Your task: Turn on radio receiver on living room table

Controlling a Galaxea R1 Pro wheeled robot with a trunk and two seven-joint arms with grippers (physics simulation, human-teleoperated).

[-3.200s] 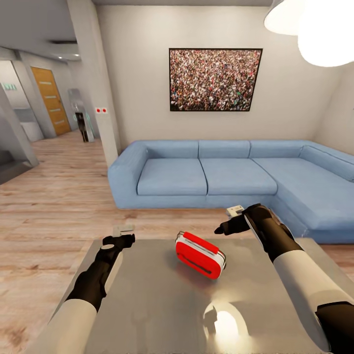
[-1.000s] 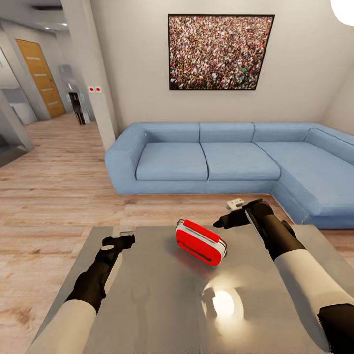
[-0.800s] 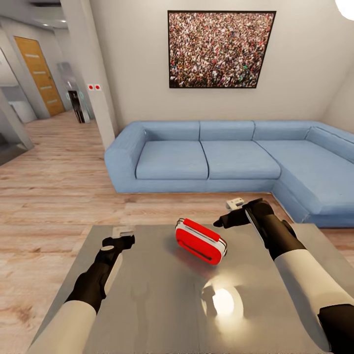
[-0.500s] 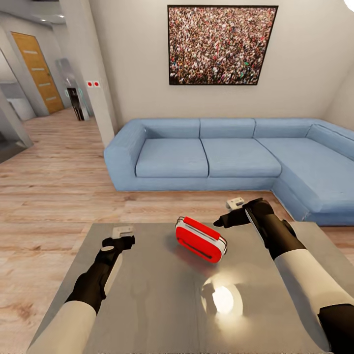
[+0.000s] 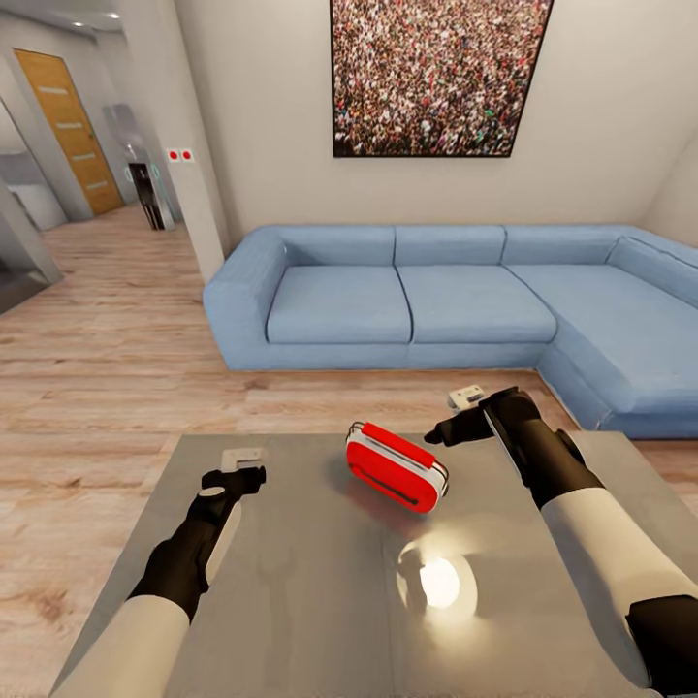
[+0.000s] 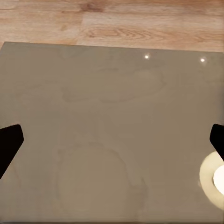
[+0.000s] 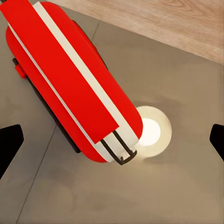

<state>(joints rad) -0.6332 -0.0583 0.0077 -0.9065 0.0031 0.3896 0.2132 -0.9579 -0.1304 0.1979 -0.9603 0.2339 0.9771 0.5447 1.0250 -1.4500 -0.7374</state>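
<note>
On the grey tabletop (image 5: pixel 320 601) sits the radio receiver (image 5: pixel 396 466), untouched. Just beside it hovers the right gripper (image 5: pixel 433 435), fingers spread wide; the left gripper (image 5: pixel 254 475), also wide, waits well apart. Reaching looks nearly done; pressing its switch remains.

Open air separates the right end effector (image 5: pixel 438 433) from the radio (image 5: pixel 396 467); bare tabletop (image 5: pixel 291 582) surrounds it on all sides.

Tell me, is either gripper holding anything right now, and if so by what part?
Nothing is held. The right gripper hovers open beside the radio receiver, apart from it; the left gripper is open over the bare table.
</note>
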